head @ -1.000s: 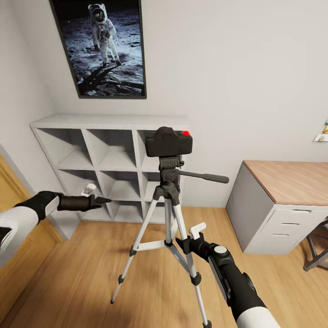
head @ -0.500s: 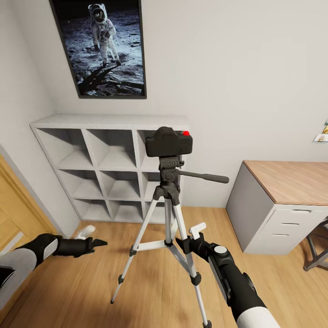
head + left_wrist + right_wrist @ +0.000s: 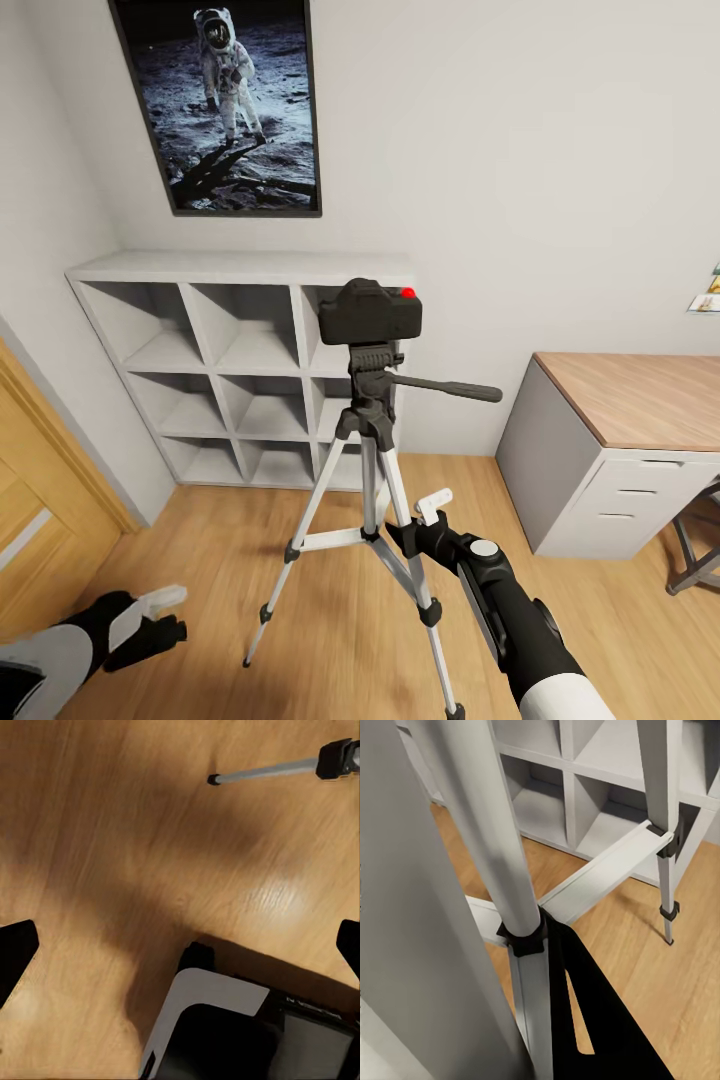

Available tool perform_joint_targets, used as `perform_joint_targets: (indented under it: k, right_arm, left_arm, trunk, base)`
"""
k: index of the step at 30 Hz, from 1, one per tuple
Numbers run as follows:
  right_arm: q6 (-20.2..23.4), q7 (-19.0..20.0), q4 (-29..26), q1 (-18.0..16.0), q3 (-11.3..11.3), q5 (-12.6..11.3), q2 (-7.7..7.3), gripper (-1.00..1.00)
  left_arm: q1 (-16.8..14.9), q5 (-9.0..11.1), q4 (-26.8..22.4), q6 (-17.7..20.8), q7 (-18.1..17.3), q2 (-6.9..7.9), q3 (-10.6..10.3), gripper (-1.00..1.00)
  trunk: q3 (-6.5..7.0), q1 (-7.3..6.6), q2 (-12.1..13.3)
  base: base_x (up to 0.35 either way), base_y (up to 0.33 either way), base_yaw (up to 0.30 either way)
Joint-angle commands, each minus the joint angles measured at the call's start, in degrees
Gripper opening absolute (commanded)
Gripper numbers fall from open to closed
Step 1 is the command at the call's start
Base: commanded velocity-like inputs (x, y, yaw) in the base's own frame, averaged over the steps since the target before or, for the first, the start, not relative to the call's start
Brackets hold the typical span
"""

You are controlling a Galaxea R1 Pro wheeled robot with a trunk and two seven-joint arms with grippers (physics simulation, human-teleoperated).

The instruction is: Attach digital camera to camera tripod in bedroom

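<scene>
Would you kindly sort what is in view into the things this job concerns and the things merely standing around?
Job:
- digital camera, sitting on top of the tripod
- camera tripod
- right gripper, beside a tripod leg

Standing around:
- cube shelf
- astronaut picture
- desk
- door

Left arm: lowered, low at own left side; left gripper (image 3: 160, 618) fingers spread apart, holding nothing. Right arm: extended forward; right gripper (image 3: 425, 512) raised, finger state unclear.
</scene>
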Motion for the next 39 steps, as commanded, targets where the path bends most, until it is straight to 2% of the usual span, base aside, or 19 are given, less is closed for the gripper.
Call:
perform_joint_targets:
  k: [1, 3, 6, 8, 11, 13, 15, 18, 22, 23, 33, 39]
  right_arm:
    - [0.37, 0.33, 1.65, -0.02, -0.13, 1.43, 0.02, -1.0]
    - [0.37, 0.34, 1.65, -0.02, -0.13, 1.43, 0.02, -1.0]
    - [0.37, 0.39, 1.65, -0.02, -0.13, 1.42, -0.03, -1.0]
    - [0.37, 0.4, 1.65, -0.02, -0.13, 1.42, -0.04, -1.0]
    - [0.37, 0.41, 1.65, -0.02, -0.13, 1.42, -0.06, -1.0]
    - [0.37, 0.42, 1.65, -0.02, -0.13, 1.42, -0.03, -1.0]
    - [0.31, 0.42, 1.65, -0.02, -0.13, 1.41, -0.03, -1.0]
    - [0.0, 0.42, 1.65, -0.02, -0.13, 1.31, -0.05, -1.0]
    - [0.02, 0.47, 1.65, -0.02, -0.13, 1.27, -0.08, -1.0]
    - [0.08, 0.5, 1.65, -0.02, -0.13, 1.27, -0.09, 1.0]
    - [0.37, 0.47, 1.65, -0.02, -0.13, 1.33, -0.15, 1.0]
    - [0.37, 0.35, 1.67, -0.02, -0.13, 1.34, -0.16, 1.0]
  left_arm:
    - [0.97, 1.13, 0.0, -2.1, 2.05, -0.89, -0.5, 1.0]
    - [2.55, 2.0, 0.03, -5.29, 6.33, -2.06, -0.52, 1.0]
    - [4.87, 2.87, 0.05, -7.14, 10.02, -3.18, -0.47, 1.0]
    - [6.22, 3.5, 0.02, -7.61, 10.69, -3.66, -0.46, 1.0]
    - [9.0, 5.68, -0.01, -9.02, 11.34, -4.95, -0.45, 1.0]
    - [11.0, 8.3, -0.02, -12.12, 11.65, -6.42, -0.44, 1.0]
    - [12.05, 9.55, 0.01, -14.85, 12.03, -7.32, -0.44, 1.0]
    - [13.18, 10.33, 0.0, -17.14, 12.3, -7.97, -0.44, 1.0]
    - [13.77, 10.7, 0.04, -17.88, 12.3, -8.32, -0.49, 1.0]
    - [13.83, 10.73, 0.04, -17.88, 12.3, -8.36, -0.48, 1.0]
    - [14.48, 10.87, 0.06, -17.41, 12.49, -9.16, -0.5, 1.0]
    - [14.49, 10.87, 0.06, -17.45, 12.63, -9.98, -0.48, 1.0]
  trunk:
    - [-0.12, 0.04, -0.1]
    - [-0.12, 0.04, -0.1]
    - [-0.12, 0.04, -0.1]
    - [-0.12, 0.04, -0.1]
    - [-0.12, 0.04, -0.1]
    - [-0.12, 0.04, -0.1]
    - [-0.12, 0.04, -0.1]
    - [-0.12, 0.04, -0.1]
    - [-0.12, 0.04, -0.1]
    - [-0.12, 0.04, -0.1]
    - [-0.12, 0.04, -0.1]
    - [-0.12, 0.04, -0.1]
  base:
    - [0.0, 0.0, 0.0]
    - [0.0, 0.0, 0.0]
    - [0.0, 0.0, 0.0]
    - [0.0, 0.0, 0.0]
    - [0.0, 0.0, 0.0]
    - [0.0, 0.0, 0.0]
    - [0.0, 0.0, 0.0]
    - [0.0, 0.0, 0.0]
    - [0.0, 0.0, 0.0]
    - [0.0, 0.0, 0.0]
    - [-0.007, 0.0, 0.0]
    - [-0.241, 0.0, 0.0]
